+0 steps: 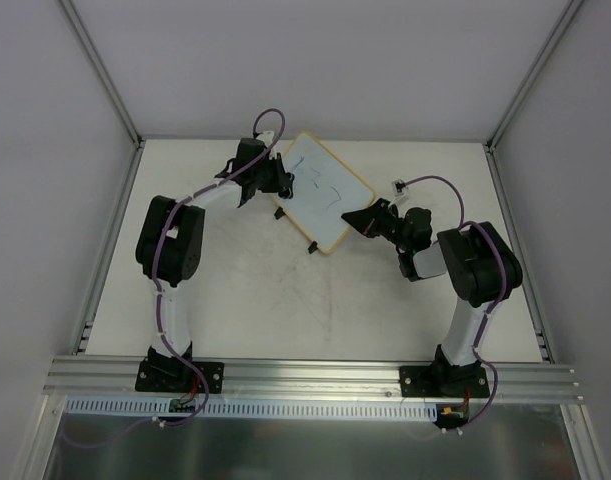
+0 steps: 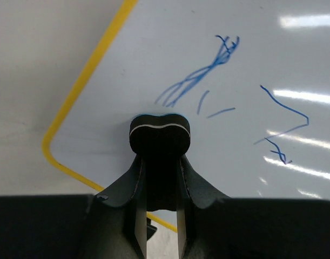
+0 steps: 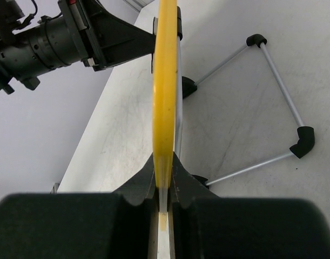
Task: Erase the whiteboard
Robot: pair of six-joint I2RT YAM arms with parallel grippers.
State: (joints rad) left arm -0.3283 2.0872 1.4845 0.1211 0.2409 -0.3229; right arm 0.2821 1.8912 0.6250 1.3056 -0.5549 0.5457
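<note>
Table [image 1: 285,310]: matt off-white surface with faint scuffs. It offers little grip to small plastic feet.

Right gripper [image 3: 163,181]: clamped on the rim of the whiteboard [image 1: 325,195], one finger on each face. From this wrist you see the board edge-on.

Frame [image 3: 165,81]: thin, smooth yellow plastic band with rounded corners. Take hold here. The rim is the one part that you can pinch without covering the writing face.

Handling (judged): a light, stiff, thin panel. It should not bend under a wipe, but it is likely to slide or tip on its support if left unbraced. Hold the clamp firm and square, and push against it, not away from it.

Wire stand [image 3: 304,141]: slim metal rods joined by black corner caps, resting on the table behind the board. Treat it as a weak support.

Board position: mid-table between the two arms, standing on its stand and turned at an angle to the table edges.

Writing face: glossy white, with light bars reflected across it. Expect it to be slippery.

Scribbles [image 2: 200,81]: thin blue pen lines, not yet wiped.

Black block [image 2: 160,135]: small, rounded and dark, with a pale seam. It touches the face just below the scribbles.

Left gripper [image 2: 160,167]: closed around the black block, on the far-left side of the board.
</note>
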